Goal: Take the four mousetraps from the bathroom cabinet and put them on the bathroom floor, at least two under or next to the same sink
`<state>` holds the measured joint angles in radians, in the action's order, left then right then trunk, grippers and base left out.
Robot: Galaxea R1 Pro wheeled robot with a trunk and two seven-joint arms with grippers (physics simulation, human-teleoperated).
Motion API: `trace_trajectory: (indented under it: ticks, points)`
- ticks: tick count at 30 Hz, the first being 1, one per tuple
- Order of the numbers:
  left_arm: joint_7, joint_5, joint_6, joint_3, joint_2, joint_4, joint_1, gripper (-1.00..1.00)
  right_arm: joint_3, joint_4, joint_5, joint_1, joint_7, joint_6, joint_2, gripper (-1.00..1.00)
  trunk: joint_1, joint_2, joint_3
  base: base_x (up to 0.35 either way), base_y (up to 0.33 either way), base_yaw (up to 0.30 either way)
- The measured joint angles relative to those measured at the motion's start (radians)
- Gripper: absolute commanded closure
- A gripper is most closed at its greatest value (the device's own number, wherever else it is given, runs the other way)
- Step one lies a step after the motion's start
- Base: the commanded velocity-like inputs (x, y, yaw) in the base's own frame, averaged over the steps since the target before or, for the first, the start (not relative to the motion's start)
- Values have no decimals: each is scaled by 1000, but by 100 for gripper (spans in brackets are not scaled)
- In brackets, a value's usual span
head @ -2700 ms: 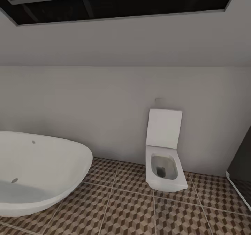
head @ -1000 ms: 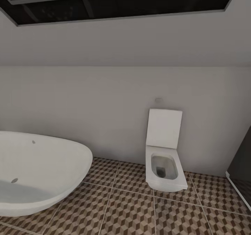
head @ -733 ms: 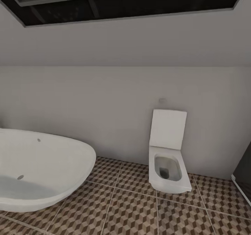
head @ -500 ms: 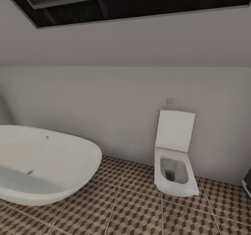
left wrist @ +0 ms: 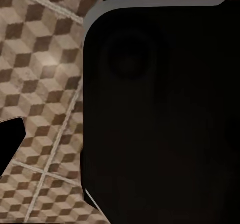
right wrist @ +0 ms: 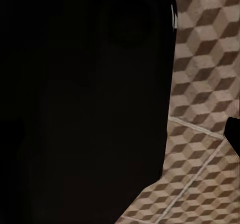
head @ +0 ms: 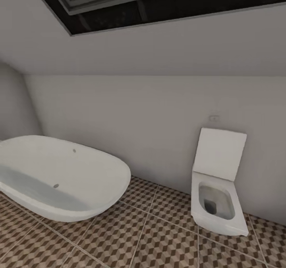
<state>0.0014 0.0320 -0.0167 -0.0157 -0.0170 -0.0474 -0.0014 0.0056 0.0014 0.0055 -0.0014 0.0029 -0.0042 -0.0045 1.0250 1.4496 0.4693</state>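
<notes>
Robot faced bathtub (head: 59, 176) & toilet (head: 216, 196); cabinet unseen, so risk was roaming the bathroom floor (head: 159, 236) aimlessly. Couldn't tell either gripper's state.

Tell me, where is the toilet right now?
In the head view the white toilet stands at the right, lid up against the back wall, on the patterned floor, with the oval bathtub off to its left.

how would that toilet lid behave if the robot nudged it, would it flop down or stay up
Probably it would stay up against a light nudge: the toilet lid stands raised, leaning back toward the wall. It looks like a stiff, flat slab, so likely rigid rather than floppy. Pushed forward past upright, it might drop onto the toilet bowl, though the hinge can't be made out.
</notes>
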Motion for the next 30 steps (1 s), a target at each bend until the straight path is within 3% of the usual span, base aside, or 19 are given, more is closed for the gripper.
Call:
trace_trajectory:
  ticks: [6,15,30]
  points:
    - [0,0,0,0,0,0,0,-100,0,0,0,0,1,0,0,-100,0,0,0,0,0,224]
    - [0,0,0,0,0,0,0,-100,-1,0,1,0,0,0,0,-100,0,0,0,0,0,43]
    - [0,0,0,0,0,0,0,-100,-4,0,-5,0,1,0,0,-100,0,0,0,0,0,-206]
